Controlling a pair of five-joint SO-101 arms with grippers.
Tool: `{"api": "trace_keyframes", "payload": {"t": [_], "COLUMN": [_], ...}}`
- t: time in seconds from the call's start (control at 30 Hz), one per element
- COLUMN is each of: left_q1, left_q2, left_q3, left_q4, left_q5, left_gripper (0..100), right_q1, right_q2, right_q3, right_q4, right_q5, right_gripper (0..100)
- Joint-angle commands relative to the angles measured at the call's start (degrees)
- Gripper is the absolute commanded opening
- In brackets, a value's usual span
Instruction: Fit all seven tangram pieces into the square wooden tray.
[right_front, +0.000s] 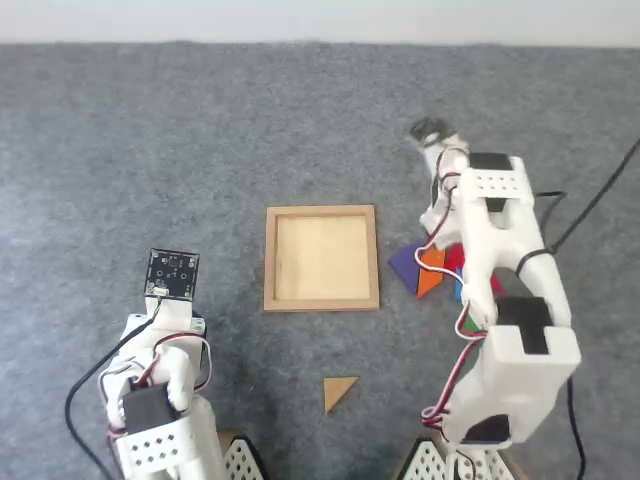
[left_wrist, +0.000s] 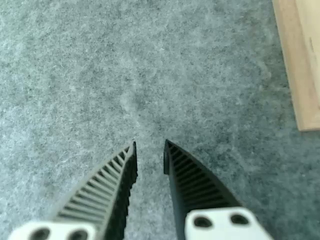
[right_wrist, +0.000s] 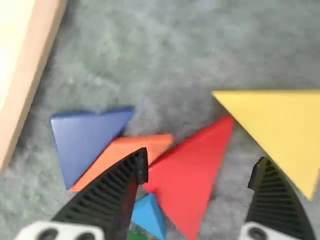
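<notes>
The square wooden tray (right_front: 321, 301) sat mid-worktop on the grey felt worktop (right_front: 150, 130), and every piece in sight lay outside it. The right arm (right_front: 500, 250) was stretched out over a huddle of coloured pieces just to the tray's right.

From the right wrist, the right claw (right_wrist: 200, 167) was spread wide and gripping nothing. It hung above the red triangle (right_wrist: 192, 185), one finger over that piece's edge by the orange piece (right_wrist: 120, 155) and the other out by the yellow triangle (right_wrist: 280, 130). Whether the tips touched anything, I couldn't tell.

It was a tight cluster. The dark blue triangle (right_wrist: 85, 137) lay nearest the tray but apart from its rim. The orange piece was tucked against it, with the red triangle butted up next to that. The yellow triangle's corner came close to the red one's tip. A light blue piece (right_wrist: 149, 212) peeked out below the orange one, with a sliver of green (right_wrist: 137, 235) beside it.

One piece was on its own: a plain wooden triangle (right_front: 338, 391), flat on the felt in front of the tray and well apart from the rest.

On the other side, the left claw (left_wrist: 150, 147) was only narrowly parted. It held nothing and pointed at bare felt, with the tray's edge off to one side.
</notes>
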Motion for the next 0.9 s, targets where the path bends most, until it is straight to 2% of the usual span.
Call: {"api": "trace_keyframes", "payload": {"t": [0.0,0.13,0.27,0.4,0.53,0.67,0.87], "left_q1": [0.1,0.1,0.1,0.1,0.1,0.1,0.1], "left_q2": [-0.7,-0.7,-0.7,-0.7,-0.7,-0.7,-0.7], "left_q3": [-0.5,-0.5,-0.5,-0.5,-0.5,-0.5,-0.5], "left_q4": [0.4,0.4,0.4,0.4,0.4,0.4,0.4], "left_q5": [0.4,0.4,0.4,0.4,0.4,0.4,0.4], "left_gripper": [9,9,9,9,9,9,9], "right_q1": [-0.2,2.5,4.6,5.1,5.1,5.1,4.8], "right_q2": [0.8,3.5,6.1,6.0,6.1,4.9,-4.4], "right_q3": [0.1,-0.7,-0.8,-0.8,-0.6,-1.2,-1.3], "right_q4": [-0.4,-1.8,-1.9,-1.7,4.0,7.1,13.6], "right_q5": [3.2,4.2,10.7,13.1,19.5,20.8,28.0], "right_gripper": [32.9,32.9,32.9,32.9,32.9,32.9,32.9]}}
